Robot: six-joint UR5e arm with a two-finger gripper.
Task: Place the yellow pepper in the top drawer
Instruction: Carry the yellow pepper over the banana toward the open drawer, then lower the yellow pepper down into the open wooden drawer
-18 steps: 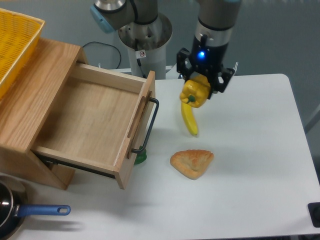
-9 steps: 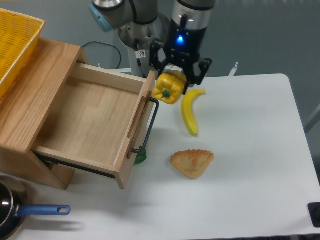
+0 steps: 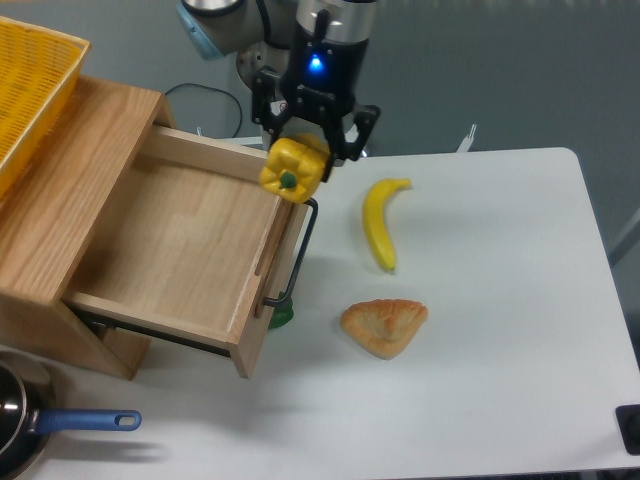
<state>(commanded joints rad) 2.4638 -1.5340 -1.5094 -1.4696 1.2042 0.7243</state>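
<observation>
The yellow pepper [image 3: 293,170] in the tool [image 3: 299,150] looks glossy and smooth. Below-left of the tool, the top drawer [image 3: 180,240] is light, matt wood with a black metal handle [image 3: 296,250]. The table [image 3: 480,400] is smooth white.

One camera looks down from high up at the near side of the table [image 3: 480,400]. It faces the far side, where the robot's base [image 3: 290,70] stands. It is far enough back to see the whole open top drawer [image 3: 170,240] on the left and the table's right edge.
</observation>
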